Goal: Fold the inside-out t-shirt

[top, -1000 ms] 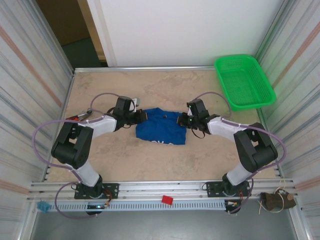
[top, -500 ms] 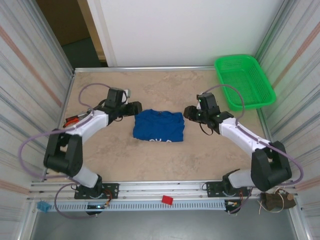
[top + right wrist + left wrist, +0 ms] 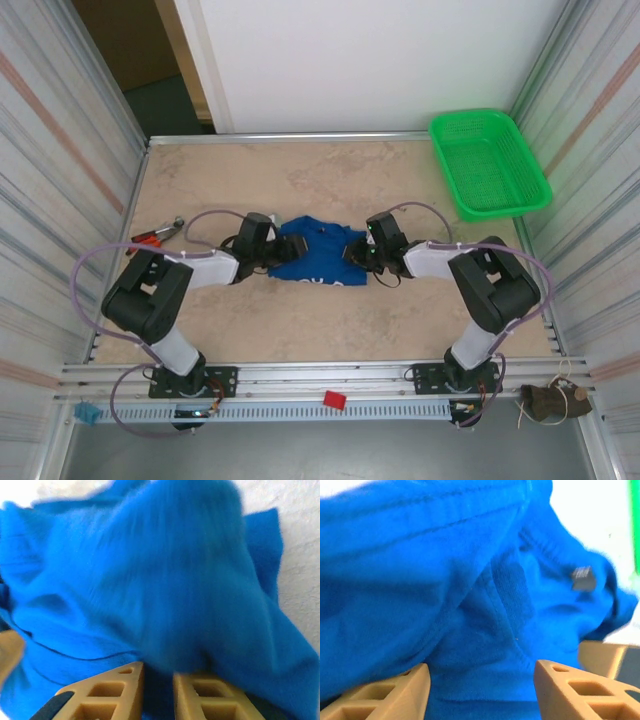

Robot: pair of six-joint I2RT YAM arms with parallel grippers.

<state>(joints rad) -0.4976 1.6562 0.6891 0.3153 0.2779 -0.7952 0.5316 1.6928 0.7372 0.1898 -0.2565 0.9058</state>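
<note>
Your left gripper (image 3: 481,672) gapes around one edge of the shirt (image 3: 318,252); your right gripper (image 3: 157,672) pinches the opposite edge. The shirt's long axis runs straight between them.

- We are seeing soft, even light in the top view.
- We are getting the t-shirt (image 3: 445,580) blurred in both wrist views.
- We are losing the left wrist view's upper corners to white glare.
</note>
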